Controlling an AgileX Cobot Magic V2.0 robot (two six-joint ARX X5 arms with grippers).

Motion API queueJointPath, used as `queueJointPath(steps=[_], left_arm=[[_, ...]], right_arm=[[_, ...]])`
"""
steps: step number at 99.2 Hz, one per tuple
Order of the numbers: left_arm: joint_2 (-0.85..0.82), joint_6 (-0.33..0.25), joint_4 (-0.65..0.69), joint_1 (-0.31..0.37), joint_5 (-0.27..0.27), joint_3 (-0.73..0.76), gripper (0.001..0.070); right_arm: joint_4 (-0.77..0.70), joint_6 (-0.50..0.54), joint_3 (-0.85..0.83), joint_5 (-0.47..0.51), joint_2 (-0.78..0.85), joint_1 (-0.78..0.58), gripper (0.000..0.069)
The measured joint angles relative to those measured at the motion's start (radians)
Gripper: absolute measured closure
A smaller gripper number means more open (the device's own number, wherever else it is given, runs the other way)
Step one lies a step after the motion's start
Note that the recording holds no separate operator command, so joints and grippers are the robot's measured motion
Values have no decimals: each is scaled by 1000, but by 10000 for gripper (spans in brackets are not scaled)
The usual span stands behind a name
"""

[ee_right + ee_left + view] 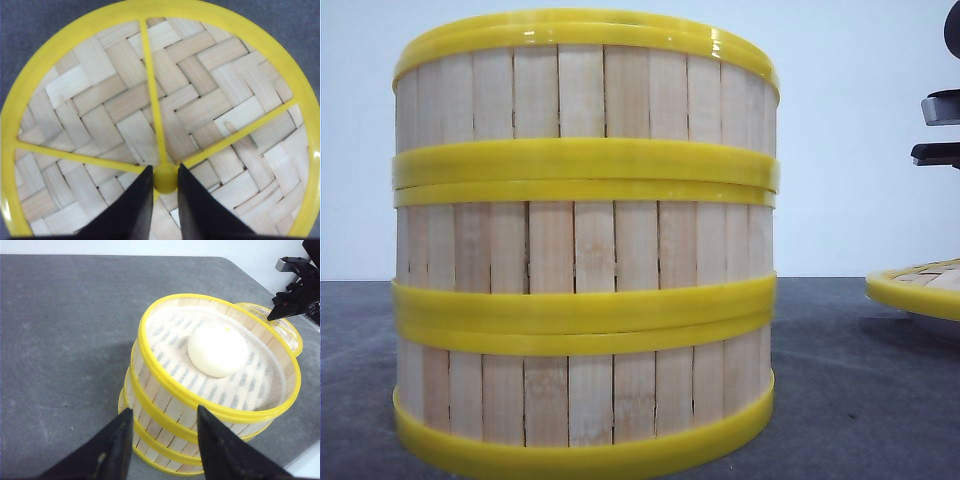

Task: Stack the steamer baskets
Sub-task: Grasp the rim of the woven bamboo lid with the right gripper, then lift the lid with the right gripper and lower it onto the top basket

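Note:
Three steamer baskets stand stacked in the middle of the table: top [585,95], middle [585,250], bottom [585,395]. The top basket [165,382] holds a white bun [217,349] on a cloth liner. My left gripper [164,415] hovers open beside and above the stack, nothing between its fingers. My right gripper [165,172] is over the flat woven lid [210,100], its two fingertips closed against the lid's small yellow centre knob [165,181]. The lid [920,285] lies to the right of the stack.
The dark grey table [65,340] stretches to the left of the stack, and its rounded corner [235,267] shows beyond it. The right arm's dark body [942,125] hangs above the lid. A pale wall stands behind.

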Motion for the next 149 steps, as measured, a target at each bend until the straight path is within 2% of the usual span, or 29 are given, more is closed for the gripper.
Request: queueJointPath(steps=[16, 40, 53, 66, 83, 104, 117, 149], left_arm=[[0, 0, 0, 0, 0, 0, 477], [0, 0, -1, 0, 0, 0, 477], [0, 0, -1, 0, 0, 0, 477], [0, 0, 0, 0, 0, 0, 477], [0, 0, 0, 0, 0, 0, 477], [0, 0, 24, 0, 0, 0, 477], [0, 0, 31, 0, 0, 0, 477], [0, 0, 31, 0, 0, 0, 477]], right_arm=[[2, 0, 0, -1, -31, 0, 633], [-13, 0, 29, -63, -206, 2, 634], [-73, 0, 93, -97, -286, 35, 635], [-162, -2, 235, -150, -314, 97, 636], [-304, -20, 457, -190, -302, 236, 637], [-391, -30, 662, -199, -267, 461, 639], [-405, -30, 702, -193, -214, 594, 639], [-427, -39, 702, -73, -23, 845, 639]])
